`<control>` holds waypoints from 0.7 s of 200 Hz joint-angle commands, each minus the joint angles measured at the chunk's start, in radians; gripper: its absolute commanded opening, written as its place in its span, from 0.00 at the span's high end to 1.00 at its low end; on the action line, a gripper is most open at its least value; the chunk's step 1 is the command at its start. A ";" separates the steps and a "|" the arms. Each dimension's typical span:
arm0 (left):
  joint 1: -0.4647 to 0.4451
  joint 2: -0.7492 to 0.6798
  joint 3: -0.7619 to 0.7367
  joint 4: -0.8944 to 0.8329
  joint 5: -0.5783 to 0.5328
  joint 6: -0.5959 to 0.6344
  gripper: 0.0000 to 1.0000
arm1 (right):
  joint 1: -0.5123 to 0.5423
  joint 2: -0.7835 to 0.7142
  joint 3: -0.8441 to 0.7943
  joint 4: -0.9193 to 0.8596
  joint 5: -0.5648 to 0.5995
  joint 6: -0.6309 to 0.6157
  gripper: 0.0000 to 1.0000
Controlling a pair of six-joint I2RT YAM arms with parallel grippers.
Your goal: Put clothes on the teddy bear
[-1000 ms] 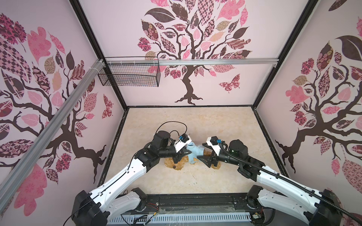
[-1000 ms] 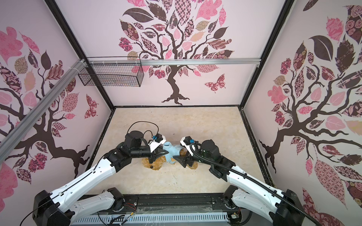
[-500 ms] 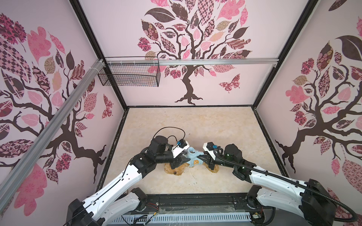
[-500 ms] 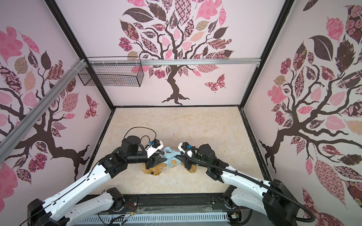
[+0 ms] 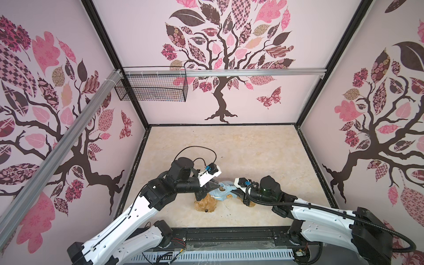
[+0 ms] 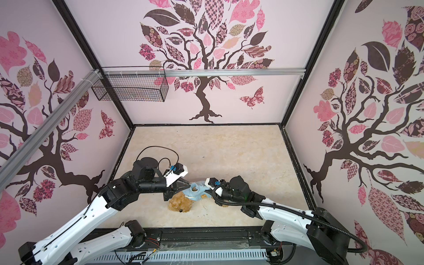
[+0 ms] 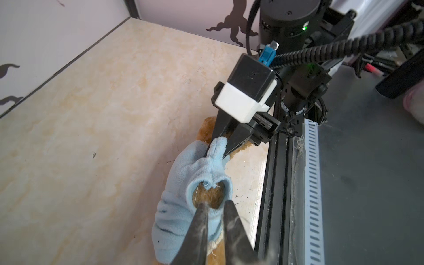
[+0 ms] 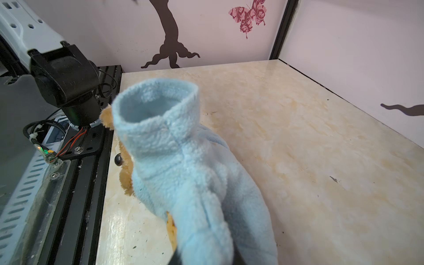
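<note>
At the rim of a round sleeve hole (image 7: 207, 195), the left gripper (image 7: 216, 204) has its two dark tapered fingers (image 7: 199, 229) drawn nearly together, with only a narrow slit between them. Whether cloth is nipped there cannot be told. Golden-brown fur shows through the hole.

Across the garment, the right gripper (image 7: 218, 149), black with a white-and-black camera block above it, is pinched on a raised fold of the light-blue fleece shirt (image 7: 183, 179). The fabric stands up in a small ridge between its tips.

That shirt wraps the body of the small curly-furred golden-brown teddy bear (image 5: 206, 205). In both top views the bear lies between the two arms. Its bare head is on the left arm's side, and its dark nose points toward the near edge. Its lower end (image 5: 251, 204) is tucked under the right arm's wrist.

A small orange bear-face print (image 6: 203, 196) faces up on the shirt. In the right wrist view an open, rolled-edge end of the shirt (image 8: 156, 103) stands up just beside the bear's ear (image 8: 106, 119).

The bear rests on the beige marbled tabletop (image 5: 229, 149), near the black front rail (image 7: 277, 183).
</note>
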 commanded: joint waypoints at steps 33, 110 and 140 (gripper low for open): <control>-0.016 0.123 0.126 -0.149 -0.007 0.123 0.96 | 0.014 0.002 0.013 0.083 0.008 -0.017 0.92; -0.016 0.234 0.153 -0.186 -0.045 0.222 0.97 | 0.013 -0.002 0.008 0.087 0.003 -0.007 0.92; -0.016 0.267 0.159 -0.204 -0.040 0.259 0.95 | 0.013 -0.008 0.007 0.087 0.001 0.001 0.92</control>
